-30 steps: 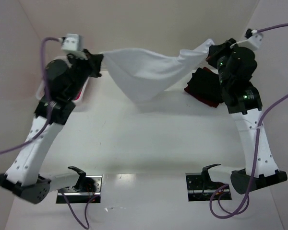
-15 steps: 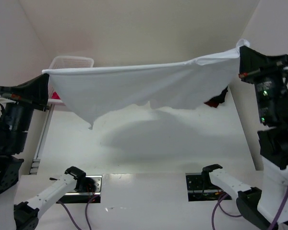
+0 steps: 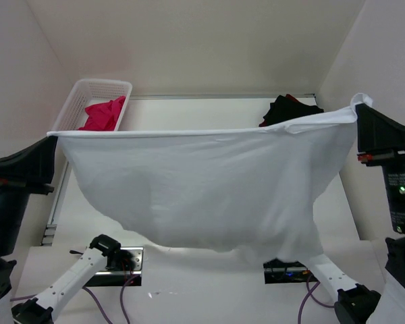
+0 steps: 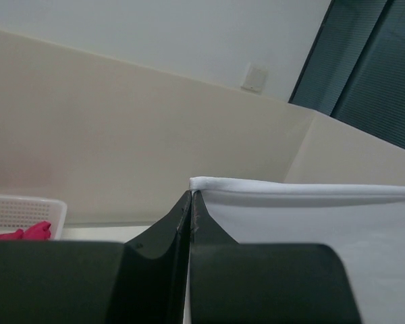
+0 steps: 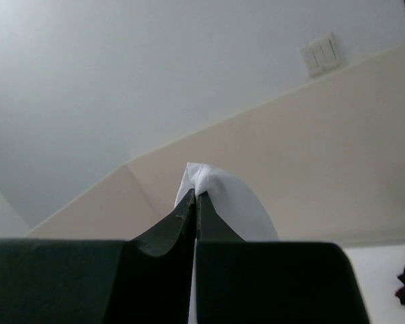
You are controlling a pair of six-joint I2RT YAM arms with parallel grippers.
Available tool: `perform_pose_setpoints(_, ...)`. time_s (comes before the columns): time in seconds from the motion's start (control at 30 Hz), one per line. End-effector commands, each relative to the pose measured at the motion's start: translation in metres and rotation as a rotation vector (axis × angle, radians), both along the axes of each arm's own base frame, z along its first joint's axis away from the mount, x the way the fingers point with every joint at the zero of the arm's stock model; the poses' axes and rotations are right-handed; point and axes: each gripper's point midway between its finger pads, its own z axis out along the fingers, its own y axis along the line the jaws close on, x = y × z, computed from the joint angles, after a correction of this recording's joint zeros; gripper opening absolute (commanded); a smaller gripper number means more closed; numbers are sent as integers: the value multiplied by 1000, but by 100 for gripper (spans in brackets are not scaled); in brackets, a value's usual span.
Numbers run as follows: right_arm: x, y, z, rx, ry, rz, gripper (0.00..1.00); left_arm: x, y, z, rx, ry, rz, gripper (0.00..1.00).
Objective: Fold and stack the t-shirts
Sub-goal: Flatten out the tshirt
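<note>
You've got the white shirt (image 3: 202, 182) hanging mid-frame as a smooth sheet, with a taut top edge and a sagging, curved bottom. The left gripper (image 3: 51, 140) is pinched tight on its upper-left corner, and the right gripper (image 3: 360, 113) on the bunched upper-right corner. A crumpled pink shirt (image 3: 102, 113) sits in the white mesh basket (image 3: 77, 91) at upper left, and a rumpled black shirt (image 3: 288, 108) lies on the table (image 3: 189, 108) at upper right.

right fingers (image 5: 172, 231) pressed together | white t-shirt (image 5: 236, 202) pinched at tips | wall switch (image 5: 322, 54) upper right
</note>
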Motion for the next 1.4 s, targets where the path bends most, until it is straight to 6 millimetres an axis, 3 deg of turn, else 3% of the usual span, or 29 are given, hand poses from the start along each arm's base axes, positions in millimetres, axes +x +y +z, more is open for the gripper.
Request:
perform_pose_setpoints(0.0, 84, 4, -55, -37, 218, -81, 0, 65, -17, -36, 28, 149, 53, 0)
perform_pose_setpoints(0.07, 118, 12, -89, -43, 297, -75, 0, 87, -28, -56, 33, 203, 40, 0)
perform_pose_setpoints(0.17, 156, 22, -142, -36, 400, -65, 0, 127, -47, -104, 57, 316, 31, 0)
perform_pose_setpoints(0.2, 164, 23, -156, -23, 425, -68, 0, 135, -50, -115, 52, 343, 32, 0)
perform_pose_setpoints(0.27, 188, 28, -203, -19, 513, -70, 0, 156, -59, -153, 70, 426, 36, 0)
perform_pose_setpoints(0.3, 195, 29, -215, -2, 529, -70, 0, 162, -60, -162, 62, 445, 44, 0)
perform_pose_setpoints(0.37, 215, 34, -264, 11, 619, -72, 0, 176, -64, -190, 68, 505, 60, 0)
perform_pose_setpoints(0.47, 235, 40, -320, 40, 714, -70, 0, 198, -64, -228, 75, 594, 117, 0)
perform_pose_setpoints(0.6, 265, 41, -377, 59, 793, -99, 0, 225, -68, -277, 75, 711, 170, 0)
perform_pose_setpoints(0.73, 293, 45, -415, 51, 868, -120, 0, 259, -77, -329, 87, 822, 218, 0)
perform_pose_setpoints(0.93, 336, 41, -415, 35, 873, -183, 0, 309, -79, -372, 119, 928, 292, 0)
perform_pose_setpoints(0.97, 343, 40, -421, 34, 886, -190, 0, 318, -77, -369, 111, 922, 302, 0)
perform_pose_setpoints(1.23, 413, 31, -400, 23, 852, -219, 0, 380, -36, -383, 51, 921, 355, 0)
perform_pose_setpoints(1.37, 443, 34, -394, -15, 841, -223, 0, 406, -27, -388, 65, 928, 334, 0)
